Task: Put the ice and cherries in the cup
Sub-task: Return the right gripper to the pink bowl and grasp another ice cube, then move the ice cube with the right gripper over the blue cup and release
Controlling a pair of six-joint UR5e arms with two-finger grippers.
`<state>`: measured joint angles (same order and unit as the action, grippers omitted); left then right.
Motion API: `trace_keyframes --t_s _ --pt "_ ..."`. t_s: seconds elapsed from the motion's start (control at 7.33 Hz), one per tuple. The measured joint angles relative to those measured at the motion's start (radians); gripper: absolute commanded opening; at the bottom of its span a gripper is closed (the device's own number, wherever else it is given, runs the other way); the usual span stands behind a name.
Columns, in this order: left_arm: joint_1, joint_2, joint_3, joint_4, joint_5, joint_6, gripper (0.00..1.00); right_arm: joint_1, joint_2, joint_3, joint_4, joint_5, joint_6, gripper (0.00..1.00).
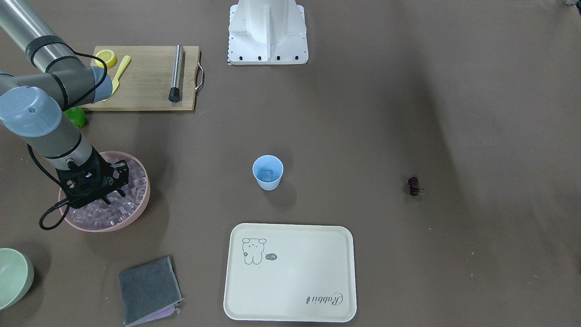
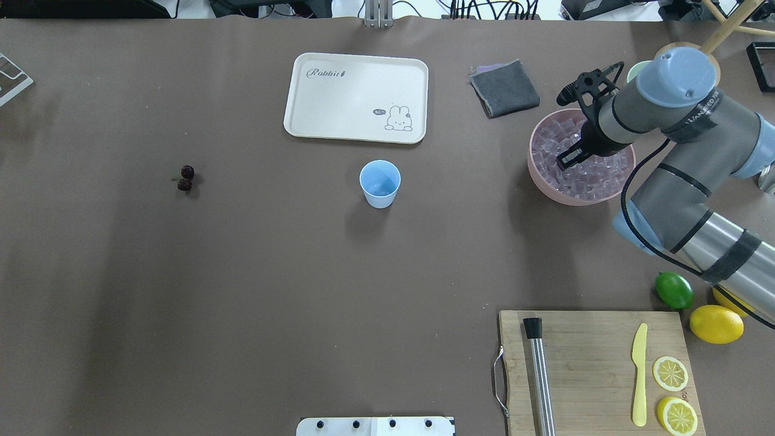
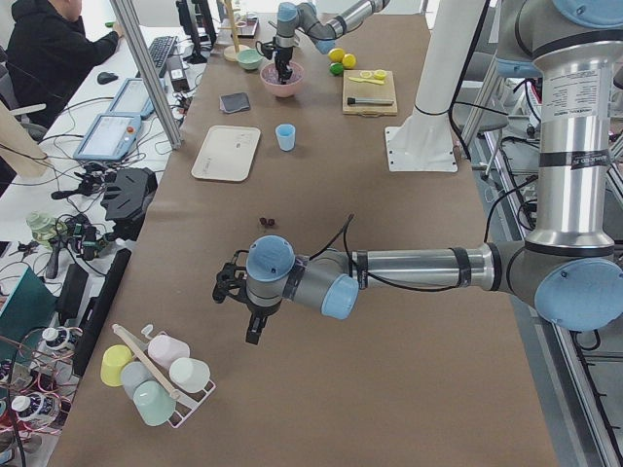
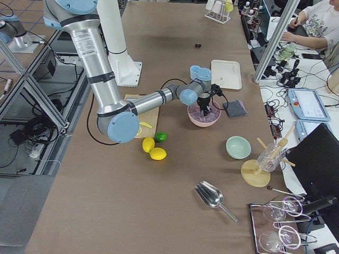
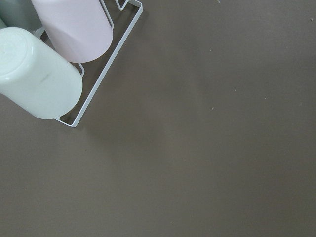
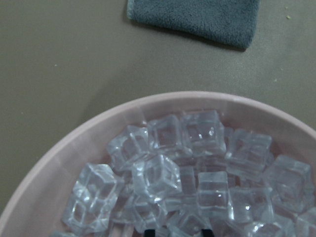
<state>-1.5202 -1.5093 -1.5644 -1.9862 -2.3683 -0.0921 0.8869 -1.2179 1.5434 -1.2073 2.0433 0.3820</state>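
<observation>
The light blue cup (image 2: 380,183) stands mid-table with one ice cube (image 1: 267,174) in it. The cherries (image 2: 186,178) lie alone on the table, far to its left in the overhead view. My right gripper (image 2: 572,160) reaches down into the big pink bowl (image 2: 539,175) full of ice cubes (image 6: 197,133). Its dark fingertips (image 6: 155,232) show apart among the cubes, with an ice cube gripped between them. My left gripper (image 3: 255,329) hangs above bare table near a cup rack, far from the cup. I cannot tell if it is open or shut.
A cream tray (image 2: 339,97) and a grey cloth (image 2: 504,88) lie beyond the cup. A cutting board (image 2: 581,363) with muddler, knife and lemon slices, a lime (image 2: 674,290) and lemons sit near the right arm. A rack of cups (image 5: 49,84) lies under the left wrist.
</observation>
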Motion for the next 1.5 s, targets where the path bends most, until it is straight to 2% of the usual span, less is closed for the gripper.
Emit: trace_keyframes --t_s 0.27,0.41,0.68,0.82,1.09,1.36,1.5 --pt "0.000 0.000 -0.001 0.001 0.000 0.000 0.98 0.010 0.002 0.041 -0.033 0.004 0.001 0.00" --pt "0.001 0.000 -0.002 0.000 0.000 0.000 0.98 0.027 0.016 0.095 -0.104 0.011 0.001 0.00" --pt "0.001 0.001 -0.004 0.000 0.000 0.000 0.98 0.024 0.141 0.188 -0.344 0.015 0.040 0.00" --pt "0.001 0.001 -0.006 -0.001 0.000 0.000 0.98 -0.023 0.234 0.188 -0.420 -0.005 0.120 0.00" --pt "0.002 -0.001 -0.009 -0.010 0.000 -0.006 0.98 -0.154 0.406 0.131 -0.466 -0.101 0.301 0.00" --pt "0.003 -0.006 -0.013 -0.014 0.000 -0.017 0.98 -0.245 0.555 -0.004 -0.464 -0.191 0.422 0.00" --pt "0.006 -0.009 -0.012 -0.014 0.000 -0.020 0.98 -0.264 0.596 -0.065 -0.445 -0.216 0.441 0.00"
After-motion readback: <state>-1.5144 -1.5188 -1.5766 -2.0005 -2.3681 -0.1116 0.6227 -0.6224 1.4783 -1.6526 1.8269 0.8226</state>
